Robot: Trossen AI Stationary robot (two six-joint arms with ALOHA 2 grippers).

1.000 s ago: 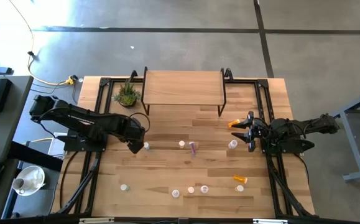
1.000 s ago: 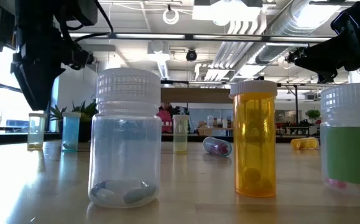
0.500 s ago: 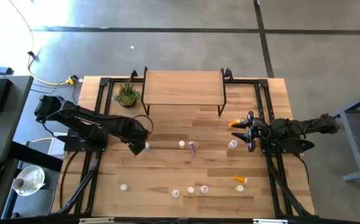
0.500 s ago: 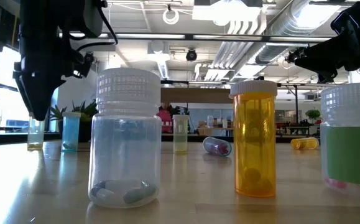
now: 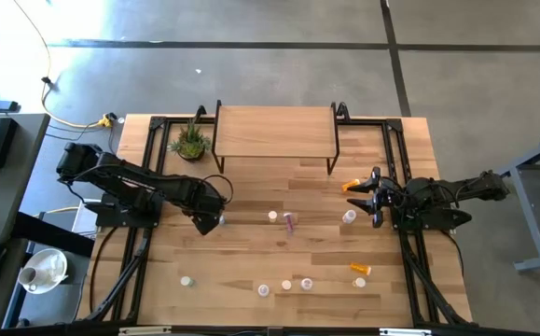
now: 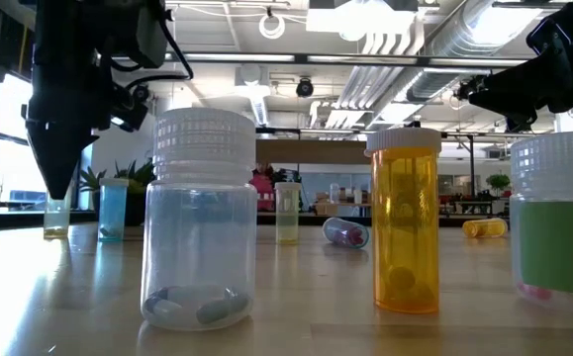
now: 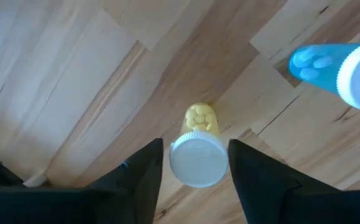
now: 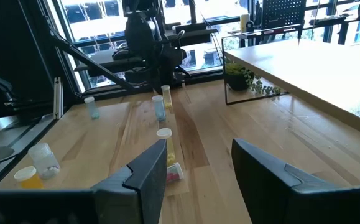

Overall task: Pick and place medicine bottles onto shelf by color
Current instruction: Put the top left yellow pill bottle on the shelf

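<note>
A yellow medicine bottle (image 7: 199, 118) with a white cap (image 7: 198, 163) stands upright on the table. My left gripper (image 7: 196, 177) points straight down over it, one finger on each side of the cap; it also shows in the high view (image 5: 214, 221) and the low view (image 6: 56, 193). A pale blue bottle (image 7: 335, 65) stands close by. My right gripper (image 5: 374, 201) waits level and open at the table's right, holding nothing. The shelf (image 5: 274, 131) stands at the far edge, its top bare. My left gripper comes at the yellow bottle from above, its fingers (image 7: 147, 180) close against two opposite sides of the white cap (image 7: 175, 163). I cannot tell whether they touch the cap. The bottle stands upright with its base on the table.
A green potted plant (image 5: 190, 142) sits left of the shelf. Mid-table are a pale bottle (image 5: 272, 217) and a pinkish one lying down (image 5: 290, 222). Orange bottles (image 5: 352, 187) (image 5: 359, 269) lie at the right, and several small bottles (image 5: 286, 285) stand near the front edge.
My left gripper has come down over the yellow bottle, its tip now lower around the cap. The bottle has stayed in place.
</note>
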